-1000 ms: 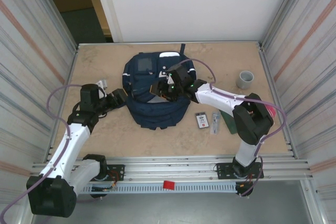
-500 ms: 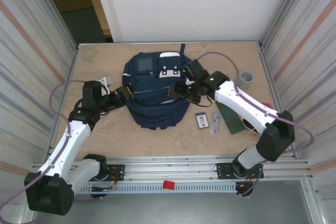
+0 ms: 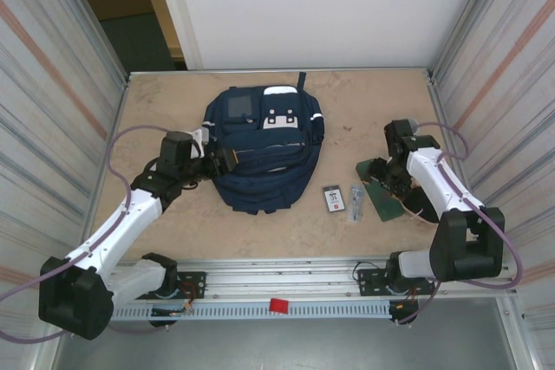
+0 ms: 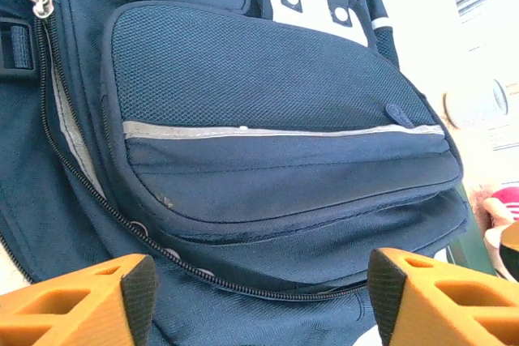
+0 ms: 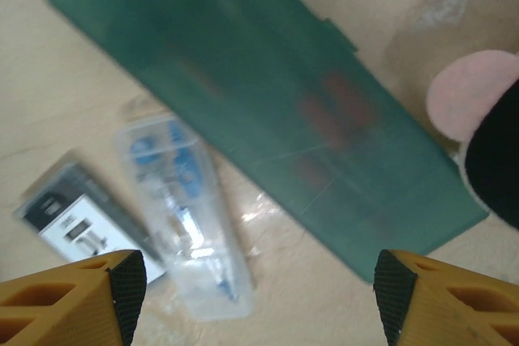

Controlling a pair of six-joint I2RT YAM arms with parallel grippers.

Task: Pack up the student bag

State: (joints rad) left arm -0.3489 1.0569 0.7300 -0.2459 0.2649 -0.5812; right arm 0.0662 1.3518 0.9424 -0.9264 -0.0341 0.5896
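The student bag (image 3: 260, 149) lies flat in the middle of the table, navy with white patches near its top. In the left wrist view its front pocket (image 4: 268, 119) and a long open zipper line (image 4: 162, 241) are close up. My left gripper (image 3: 225, 160) is at the bag's left side, open, its orange fingertips (image 4: 134, 293) spread over the lower fabric without pinching it. My right gripper (image 3: 375, 171) hangs open over the items right of the bag, above a dark green flat case (image 5: 268, 111) and a clear plastic case (image 5: 182, 200).
A small black-and-white box (image 3: 333, 199) lies beside the clear case (image 3: 356, 202) and the green case (image 3: 383, 201). A pink object (image 5: 470, 91) sits by the green case's end. A grey cup (image 4: 474, 103) stands to the right of the bag. Metal walls close in both sides.
My right arm has swung away from the bag to the right, over the green case, and its jaws have widened. My left gripper has moved right, up against the bag.
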